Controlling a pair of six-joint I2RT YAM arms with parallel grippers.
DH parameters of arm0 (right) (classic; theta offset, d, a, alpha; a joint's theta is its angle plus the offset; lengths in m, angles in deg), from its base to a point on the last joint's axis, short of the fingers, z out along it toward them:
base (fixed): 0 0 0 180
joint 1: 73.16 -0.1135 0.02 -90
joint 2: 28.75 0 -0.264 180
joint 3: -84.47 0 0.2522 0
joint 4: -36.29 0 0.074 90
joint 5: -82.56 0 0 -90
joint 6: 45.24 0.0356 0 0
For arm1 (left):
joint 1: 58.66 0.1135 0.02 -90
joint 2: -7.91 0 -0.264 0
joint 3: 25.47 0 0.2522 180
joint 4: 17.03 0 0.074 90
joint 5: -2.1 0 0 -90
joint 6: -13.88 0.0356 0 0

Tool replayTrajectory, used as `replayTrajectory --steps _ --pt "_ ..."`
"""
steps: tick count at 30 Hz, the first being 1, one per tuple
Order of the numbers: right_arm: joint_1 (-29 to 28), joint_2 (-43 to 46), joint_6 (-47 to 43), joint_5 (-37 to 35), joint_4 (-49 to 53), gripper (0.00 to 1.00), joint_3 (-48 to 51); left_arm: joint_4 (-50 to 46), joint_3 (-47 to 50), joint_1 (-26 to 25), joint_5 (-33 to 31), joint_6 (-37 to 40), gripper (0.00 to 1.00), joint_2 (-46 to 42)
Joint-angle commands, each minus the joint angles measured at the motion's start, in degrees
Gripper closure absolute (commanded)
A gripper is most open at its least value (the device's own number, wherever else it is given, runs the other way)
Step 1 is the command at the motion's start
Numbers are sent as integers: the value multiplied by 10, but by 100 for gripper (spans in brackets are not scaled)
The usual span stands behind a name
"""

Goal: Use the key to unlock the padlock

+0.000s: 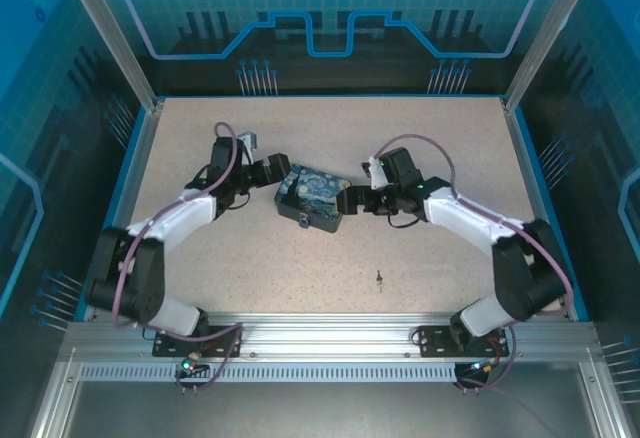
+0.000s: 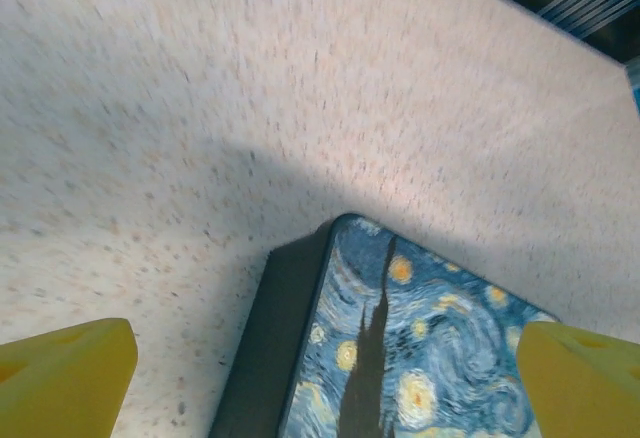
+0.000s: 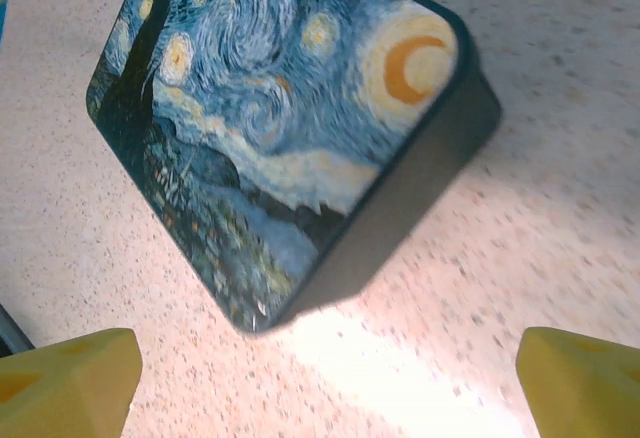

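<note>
The dark-blue starry-night tin lies mid-table. A tiny bluish thing, apparently the padlock, sits at the tin's near edge, too small to tell its shackle. The small dark key lies alone on the table, nearer the front and to the right. My left gripper hovers at the tin's left corner, open, with its yellow fingertips wide apart. My right gripper is at the tin's right side, also open, its fingertips spread wide. Neither holds anything.
The speckled beige table is bordered by a blue rim and aluminium posts. Free surface lies in front of the tin, around the key, and behind both arms.
</note>
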Motion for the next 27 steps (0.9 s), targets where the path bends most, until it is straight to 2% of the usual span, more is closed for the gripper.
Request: replayTrajectory --steps 1,6,10,18,27 --pt "-3 56 -11 -59 126 7 35 -28 27 4 -63 39 1 -79" --pt "-22 132 30 -77 195 12 106 -28 65 5 -76 39 1 -169" --pt "-41 145 63 -90 221 19 144 -28 81 6 -90 39 1 -213" --pt "-104 76 87 -121 248 35 132 -33 82 6 -96 54 1 -258" --pt "-151 4 108 -139 221 52 103 -38 94 7 -98 61 1 -287"
